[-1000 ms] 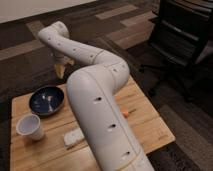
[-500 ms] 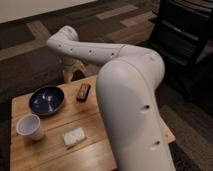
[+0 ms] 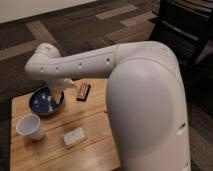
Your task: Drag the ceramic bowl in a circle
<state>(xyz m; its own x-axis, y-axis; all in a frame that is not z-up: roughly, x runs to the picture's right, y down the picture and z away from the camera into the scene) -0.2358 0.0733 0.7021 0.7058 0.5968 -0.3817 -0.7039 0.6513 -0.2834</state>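
White arm (image 3: 125, 65) fills most of the view, its big rounded body nearest the camera and its forearm stretching left across the wooden table (image 3: 95, 135). Half a second ago the wrist hovered behind the table's far edge; now it has swung down and left over the bowl. The ceramic bowl (image 3: 42, 101), dark blue, sits at the far left of the table directly under the jaws. The gripper (image 3: 56, 96) dips into the bowl's right side; whether its jaws are spread or clenched I cannot tell. A white paper cup (image 3: 30, 126) stands nearer the camera, a pale packet (image 3: 74, 136) lies nearer and right, and a brown bar (image 3: 83, 91) lies just right.
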